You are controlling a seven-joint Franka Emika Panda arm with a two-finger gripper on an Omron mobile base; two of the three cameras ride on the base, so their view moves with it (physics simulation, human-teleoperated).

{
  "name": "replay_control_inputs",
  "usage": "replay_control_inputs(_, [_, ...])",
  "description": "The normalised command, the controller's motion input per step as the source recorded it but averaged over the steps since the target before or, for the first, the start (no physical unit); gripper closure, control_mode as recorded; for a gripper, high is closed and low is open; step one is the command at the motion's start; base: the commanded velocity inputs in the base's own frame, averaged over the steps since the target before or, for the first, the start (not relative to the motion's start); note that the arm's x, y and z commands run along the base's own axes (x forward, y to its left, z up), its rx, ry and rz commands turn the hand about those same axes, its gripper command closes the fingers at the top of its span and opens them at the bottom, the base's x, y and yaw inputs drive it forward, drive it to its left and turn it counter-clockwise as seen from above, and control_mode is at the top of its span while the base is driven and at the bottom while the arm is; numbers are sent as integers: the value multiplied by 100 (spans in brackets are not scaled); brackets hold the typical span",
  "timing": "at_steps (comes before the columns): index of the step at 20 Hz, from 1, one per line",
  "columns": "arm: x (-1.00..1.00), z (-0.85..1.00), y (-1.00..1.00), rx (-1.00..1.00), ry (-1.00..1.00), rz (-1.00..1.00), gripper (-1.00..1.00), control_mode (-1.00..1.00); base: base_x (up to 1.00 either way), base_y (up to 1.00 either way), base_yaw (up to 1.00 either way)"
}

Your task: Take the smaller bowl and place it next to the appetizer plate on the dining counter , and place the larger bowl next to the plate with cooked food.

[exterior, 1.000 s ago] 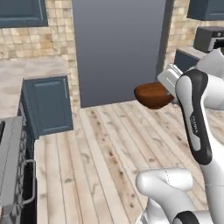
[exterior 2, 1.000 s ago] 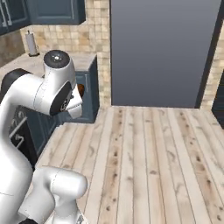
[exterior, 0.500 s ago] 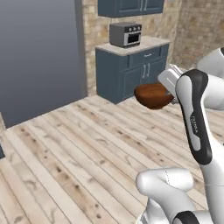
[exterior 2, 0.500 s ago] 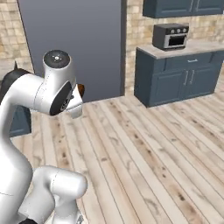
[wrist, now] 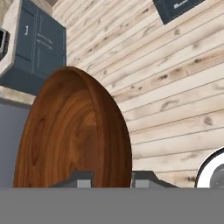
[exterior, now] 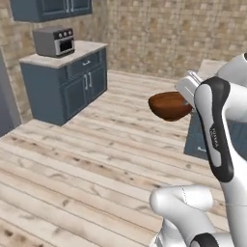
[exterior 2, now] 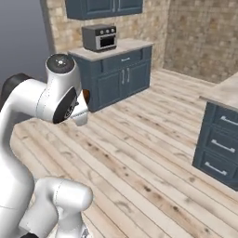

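A grey toaster oven point(exterior: 53, 41) sits on a pale surface point(exterior: 72, 52) atop dark blue cabinets point(exterior: 67, 89), against a stone-tile wall point(exterior: 164, 34); light wood-plank floor point(exterior: 72, 164) below.

- The smaller bowl point(exterior: 170, 106) shows a glossy reddish-brown, with a wood grain swirling across it in the hand view.
- Floor point(exterior: 87, 164): pale beige planks, streaked with darker knots.
- Cabinet point(exterior: 67, 84) on the far left is dark slate blue, its top a light beige.
- Oven point(exterior: 54, 41) on it is grey, dark-fronted.
- Far wall point(exterior: 169, 34): tan mottled brick.
- Arm point(exterior: 219, 125): white, black joints.
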Motion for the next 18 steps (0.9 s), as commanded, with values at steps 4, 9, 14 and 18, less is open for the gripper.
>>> replay_control_inputs(4, [0,0,0,0,0,0,100,100,52,0,-61])
replay_control_inputs(9, [0,0,0,0,0,0,100,100,98,65,-46])
replay_control_inputs(14, [0,0,0,0,0,0,100,100,64,6,-64])
replay_control_inputs(18, [0,0,0,0,0,0,100,100,9,-30,-82])
